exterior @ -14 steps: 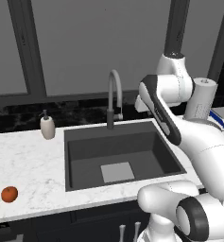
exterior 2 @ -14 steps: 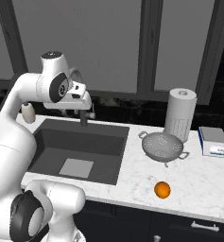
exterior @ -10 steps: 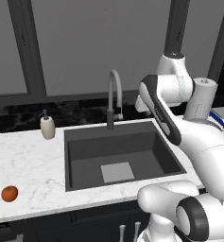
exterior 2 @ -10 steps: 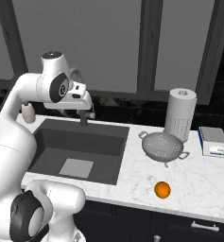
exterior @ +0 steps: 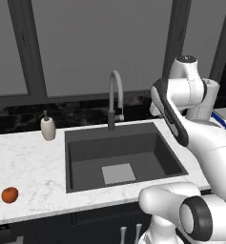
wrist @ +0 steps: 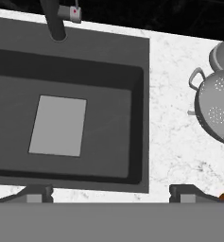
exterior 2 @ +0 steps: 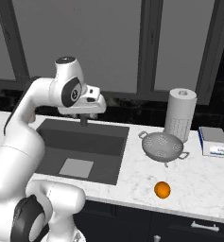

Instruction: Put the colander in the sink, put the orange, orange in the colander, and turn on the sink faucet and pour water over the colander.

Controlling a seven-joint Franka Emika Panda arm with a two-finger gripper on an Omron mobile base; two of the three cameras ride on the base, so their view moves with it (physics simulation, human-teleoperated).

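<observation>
Gripper (wrist: 111, 193) spread wide, empty, poised high above the sink (wrist: 137, 118). Colander (exterior 2: 163, 146) sits on the counter right of the sink, untouched. Brighter orange (exterior 2: 162, 189) lies nearer; darker orange (exterior: 9, 195) far left. Risk: an off-centre approach could clip a loop handle, tipping the colander.

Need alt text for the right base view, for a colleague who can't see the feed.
The colander sits on the marble counter right of the sink, with nothing in it that can be seen, and a yellow-orange orange lies nearer the counter's front edge. The white arm holds its open gripper above the sink. A paper towel roll stands behind the colander, and a kitchen scale to its right.
</observation>
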